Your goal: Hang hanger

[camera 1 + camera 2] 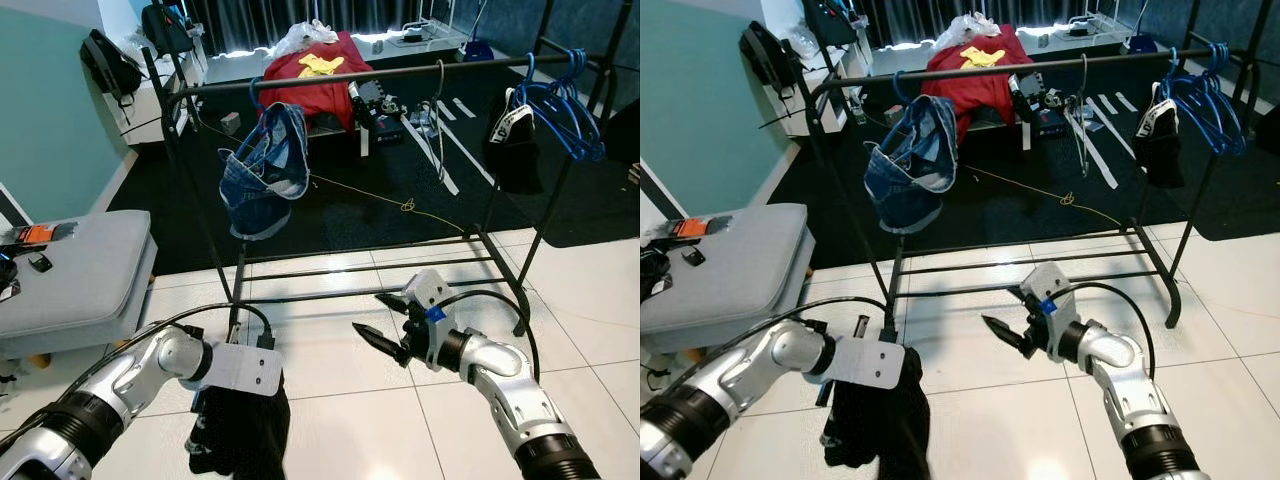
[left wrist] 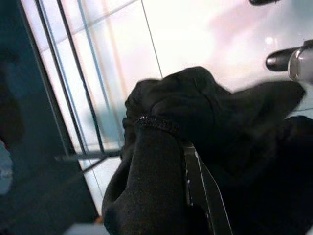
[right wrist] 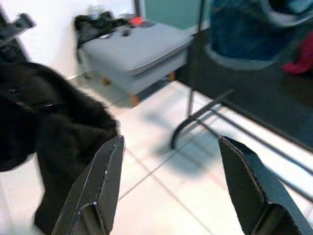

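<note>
Black garment [image 1: 240, 430], crumpled, hangs in a bunch low over the white tile floor [image 1: 330, 390], in front of the rack [image 1: 400, 72] and left of its middle; its hanger can't be made out. Rack: black metal, top rail horizontal, low bars near floor. On rail: denim garment [image 1: 265, 170] on a blue hanger near the left end, bare thin hanger [image 1: 440, 110] near the middle, bunch of blue hangers [image 1: 560, 105] at the right end.

One clothes rack [image 1: 400, 72], one denim garment [image 1: 266, 170] hung on it. One bunch of blue hangers [image 1: 562, 112] (count unclear), two black garments [image 1: 240, 432], one grey ottoman [image 1: 80, 270].
</note>
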Available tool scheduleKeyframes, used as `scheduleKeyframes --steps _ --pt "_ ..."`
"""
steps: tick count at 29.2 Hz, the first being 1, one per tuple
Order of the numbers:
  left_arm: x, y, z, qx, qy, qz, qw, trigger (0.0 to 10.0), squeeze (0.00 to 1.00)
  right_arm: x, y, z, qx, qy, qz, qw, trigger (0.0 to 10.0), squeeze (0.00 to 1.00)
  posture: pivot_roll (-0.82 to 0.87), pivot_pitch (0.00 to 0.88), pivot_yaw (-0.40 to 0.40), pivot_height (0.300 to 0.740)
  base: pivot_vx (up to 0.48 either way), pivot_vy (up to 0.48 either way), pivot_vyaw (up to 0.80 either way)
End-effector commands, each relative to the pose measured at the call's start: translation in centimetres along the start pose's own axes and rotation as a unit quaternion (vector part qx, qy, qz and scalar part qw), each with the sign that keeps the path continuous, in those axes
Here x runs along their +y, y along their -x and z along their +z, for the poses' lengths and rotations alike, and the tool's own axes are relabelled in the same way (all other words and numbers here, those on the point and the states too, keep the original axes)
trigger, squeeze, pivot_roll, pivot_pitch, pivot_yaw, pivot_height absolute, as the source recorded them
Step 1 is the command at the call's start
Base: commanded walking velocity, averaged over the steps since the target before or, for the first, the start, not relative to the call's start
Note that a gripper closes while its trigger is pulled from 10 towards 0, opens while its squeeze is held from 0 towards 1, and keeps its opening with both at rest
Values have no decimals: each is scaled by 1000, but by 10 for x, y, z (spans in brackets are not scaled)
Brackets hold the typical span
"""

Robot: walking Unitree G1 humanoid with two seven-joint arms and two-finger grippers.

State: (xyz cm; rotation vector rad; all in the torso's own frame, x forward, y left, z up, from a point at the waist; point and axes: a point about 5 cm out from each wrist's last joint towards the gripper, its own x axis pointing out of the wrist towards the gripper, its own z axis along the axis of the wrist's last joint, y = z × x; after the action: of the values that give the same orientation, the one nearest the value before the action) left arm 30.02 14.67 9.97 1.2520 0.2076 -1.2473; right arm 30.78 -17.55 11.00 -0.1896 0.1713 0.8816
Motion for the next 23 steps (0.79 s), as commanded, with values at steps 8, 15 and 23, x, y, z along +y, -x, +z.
scheduleKeyframes --steps 8,15,23 --pt "-2 7 30 -107 -104 -3 989 10000 0 -19 0 12 -30 -160 71 984 10000 1000 62 59 60 740 0 0 0" --pt "3 2 37 -103 -155 8 983 10000 0 -10 -4 2 65 -53 136 987 10000 1000 59 66 59 740 0 0 0" --pt "15 -1 53 -131 -185 24 974 10000 0 0 -23 17 41 58 178 981 10000 1000 62 67 50 740 0 0 0"
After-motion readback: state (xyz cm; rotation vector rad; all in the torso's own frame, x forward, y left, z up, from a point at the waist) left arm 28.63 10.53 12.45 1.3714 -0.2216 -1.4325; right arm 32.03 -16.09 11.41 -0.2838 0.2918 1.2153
